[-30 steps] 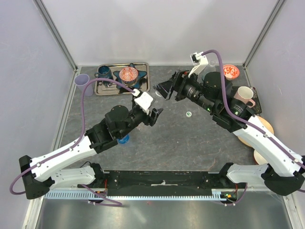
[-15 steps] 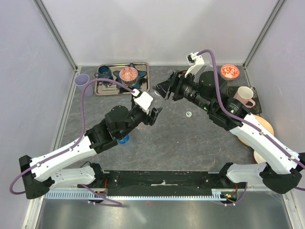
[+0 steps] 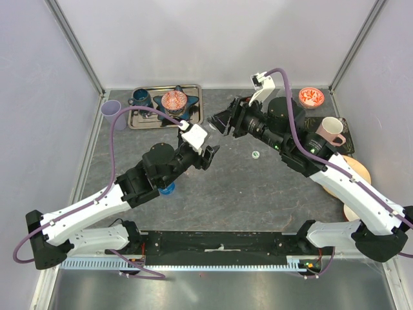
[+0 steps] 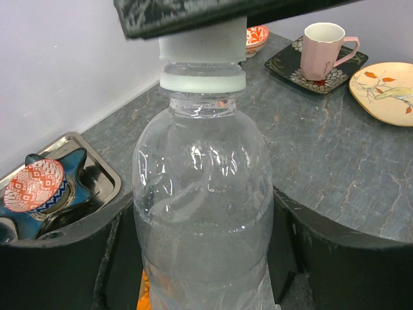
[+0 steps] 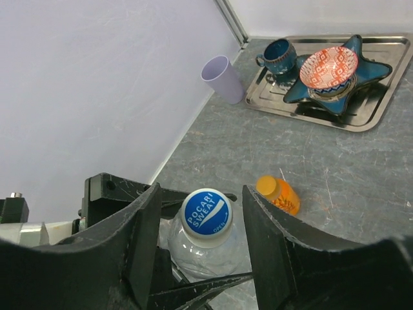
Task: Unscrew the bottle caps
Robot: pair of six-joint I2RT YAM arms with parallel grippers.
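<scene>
A steel tray (image 5: 361,119) is carrying a blue star dish (image 5: 377,71), a red-patterned bowl (image 5: 329,66) sitting in it, and a dark blue cup (image 5: 279,51). A lilac tumbler (image 5: 222,79) is standing just beside the tray. A pink mug (image 4: 324,48) is resting on a dark saucer (image 4: 287,63).

Top external: high above and behind the arm bases, looking down over the whole table (image 3: 258,187). Left wrist: very close, facing along the left fingers (image 4: 58,258) at the bottle (image 4: 203,213) between them. Right wrist: close, looking past the right fingers (image 5: 129,258) onto the white-and-blue cap (image 5: 206,217) between them. Shared by both wrist views: that bottle, and the tray (image 4: 97,161) beyond the fingertips.
</scene>
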